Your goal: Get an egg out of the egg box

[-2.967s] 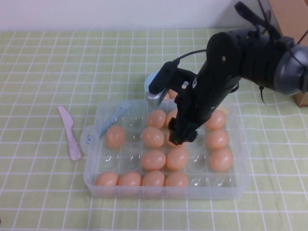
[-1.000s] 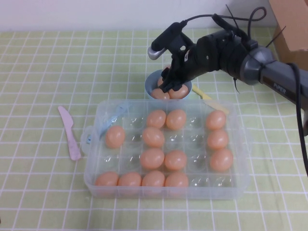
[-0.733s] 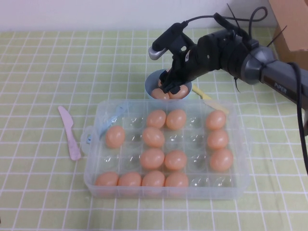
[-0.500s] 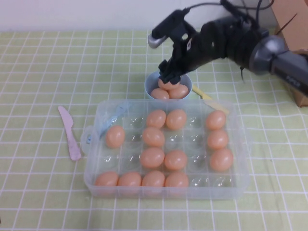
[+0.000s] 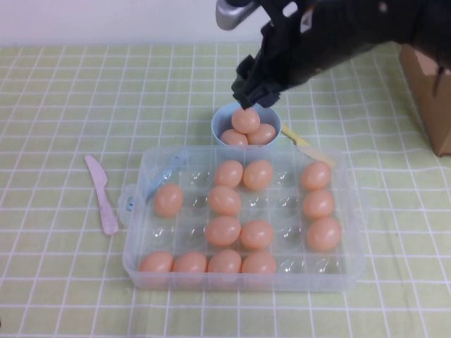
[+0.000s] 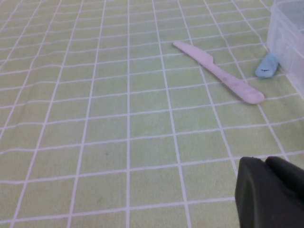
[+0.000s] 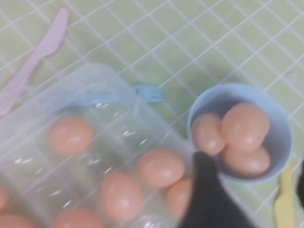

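The clear egg box [image 5: 134,257] lies at the table's middle with several peach-brown eggs [image 5: 225,201] in its cups and several cups empty. Just behind it a small light-blue bowl [image 5: 220,125] holds three eggs [image 5: 246,120]. My right gripper [image 5: 246,90] hangs above the bowl, open and empty. In the right wrist view the right gripper [image 7: 254,190] stands wide over the bowl [image 7: 281,142], its eggs [image 7: 244,126] and the box [image 7: 90,78]. My left gripper [image 6: 273,190] is shut and empty, low over the cloth, outside the high view.
A pink plastic knife [image 5: 102,193] lies left of the box and shows in the left wrist view [image 6: 218,71]. A blue utensil [image 5: 169,169] rests under the box's back left corner. A yellow utensil [image 5: 306,149] lies right of the bowl. A cardboard box [image 5: 430,91] stands far right.
My right gripper went from inside the egg box to the bowl, then rose above it, open. The bowl now shows a third egg on top.
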Available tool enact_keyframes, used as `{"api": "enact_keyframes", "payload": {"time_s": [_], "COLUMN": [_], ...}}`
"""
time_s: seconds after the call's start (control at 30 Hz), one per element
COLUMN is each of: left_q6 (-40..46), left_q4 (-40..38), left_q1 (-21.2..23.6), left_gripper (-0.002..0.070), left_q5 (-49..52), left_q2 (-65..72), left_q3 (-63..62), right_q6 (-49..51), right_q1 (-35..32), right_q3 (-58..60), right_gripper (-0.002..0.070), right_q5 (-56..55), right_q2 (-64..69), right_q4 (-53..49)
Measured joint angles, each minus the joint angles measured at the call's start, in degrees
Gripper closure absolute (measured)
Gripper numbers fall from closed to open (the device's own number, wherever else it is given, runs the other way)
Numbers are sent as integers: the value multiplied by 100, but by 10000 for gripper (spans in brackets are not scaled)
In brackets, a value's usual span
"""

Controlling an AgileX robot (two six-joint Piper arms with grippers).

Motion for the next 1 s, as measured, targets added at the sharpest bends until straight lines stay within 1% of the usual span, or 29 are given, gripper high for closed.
{"api": "enact_keyframes", "payload": {"time_s": [0.03,0.07,0.1,0.17,0.23,0.3,0.4,0.47,0.67,0.9,1.0], "left_q6": [0,0,0,0,0,0,0,0,0,0,0], "left_q4": [0,0,0,0,0,0,0,0,0,0,0], "left_q1": [0,0,0,0,0,0,0,0,0,0,0], "left_gripper": [679,679,679,679,679,679,679,679,680,680,679], "left_q5": [0,0,0,0,0,0,0,0,0,0,0], "left_q2": [0,0,0,0,0,0,0,0,0,0,0], "left_q3": [0,0,0,0,0,0,0,0,0,0,0], "right_q6": [78,128,155,169,179,179,179,179,181,204,400], "right_q1": [37,58,85,144,198,253,277,277,277,277,277], "right_q3": [228,596,795,1552,2240,2783,3310,3530,3810,4537,4838], "right_gripper": [314,385,425,563,637,669,685,688,692,692,692], "right_q5": [-69,-169,-247,-523,-906,-1275,-1599,-1541,-503,-657,-704], "right_q2": [-162,-414,-587,-1036,-1498,-1904,-2460,-2789,-3462,-4325,-4707], "right_q4": [15,45,73,166,226,250,372,418,357,-18,-56]}}
